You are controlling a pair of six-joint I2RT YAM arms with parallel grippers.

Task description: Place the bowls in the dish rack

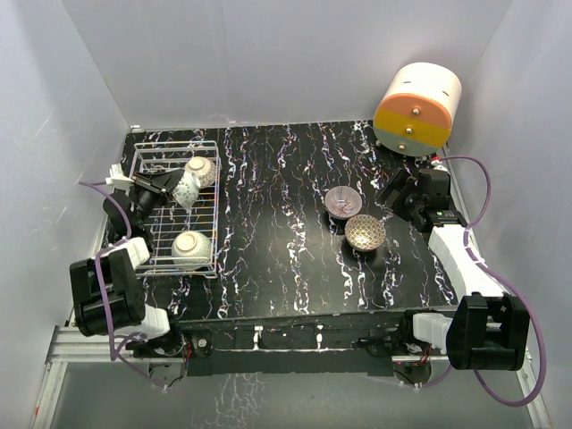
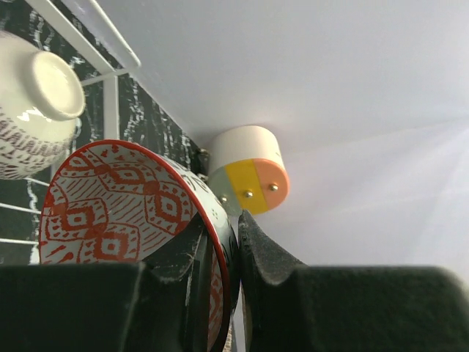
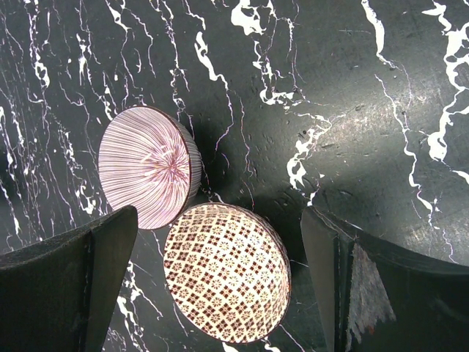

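My left gripper is shut on the rim of a red-patterned bowl and holds it tilted over the white wire dish rack; the same bowl shows in the top view. Two bowls lie bottom-up in the rack, one at the back, also in the left wrist view, and one at the front. A purple-grey striped bowl and a brown-gold bowl sit on the black marble table. My right gripper is open to the right of them, its fingers around neither bowl.
A large cream-orange-yellow cylinder stands at the back right corner, also in the left wrist view. White walls enclose the table on three sides. The rack sits against the left wall.
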